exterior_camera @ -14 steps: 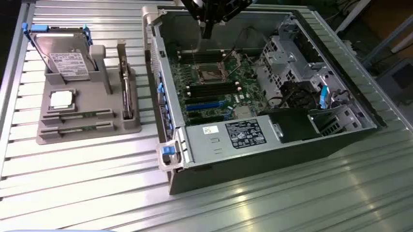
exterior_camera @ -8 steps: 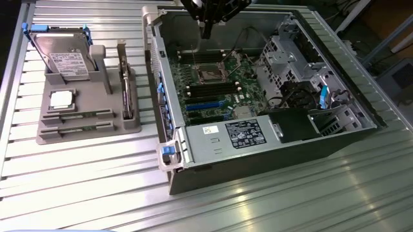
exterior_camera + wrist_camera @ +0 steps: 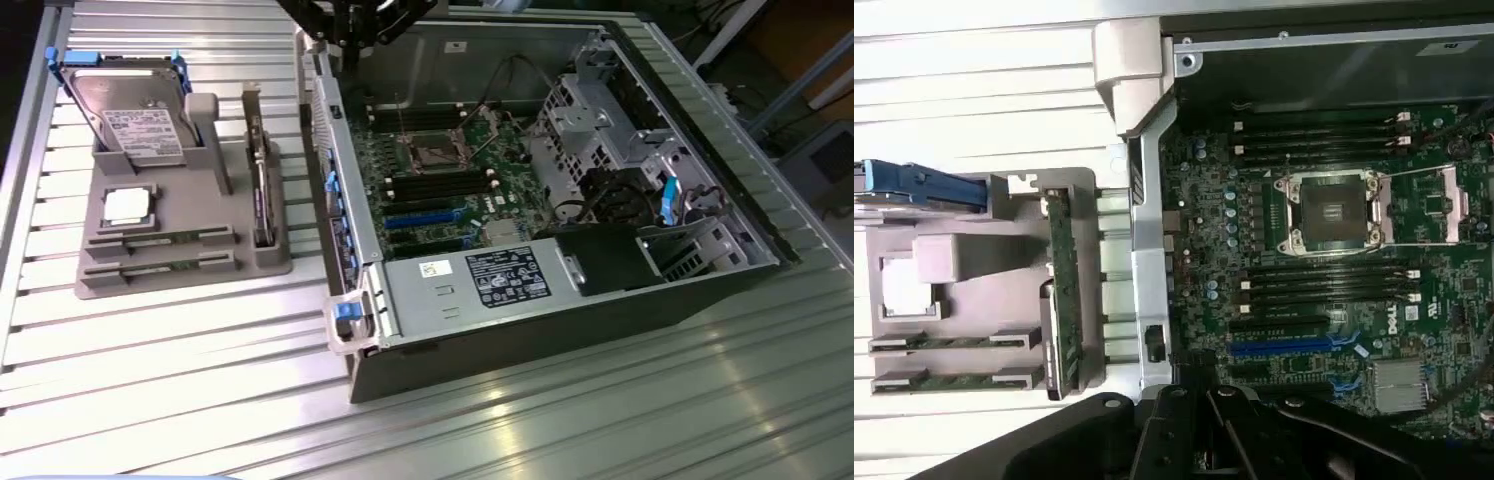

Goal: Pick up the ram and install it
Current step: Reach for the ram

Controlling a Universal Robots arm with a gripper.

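Note:
The ram [image 3: 262, 190] is a thin green stick standing on edge in a slot of the grey holder [image 3: 200, 270], at the exterior view's left of the open computer case [image 3: 534, 330]. The wrist view has the ram [image 3: 1061, 262] at the holder's lower left. My gripper [image 3: 350, 28] hangs high over the case's far corner, well away from the ram. Its dark fingers [image 3: 1166, 420] are shut with nothing between them. Black memory slots [image 3: 1324, 282] lie on the motherboard beside the processor socket [image 3: 1332, 210].
The holder also carries a hard drive with a blue-edged bracket [image 3: 127, 115], a square silver processor chip [image 3: 127, 205] and a second ram stick in a front slot. A power supply [image 3: 501, 280] and drive cages [image 3: 601, 120] crowd the case. The table is ribbed metal [image 3: 174, 380].

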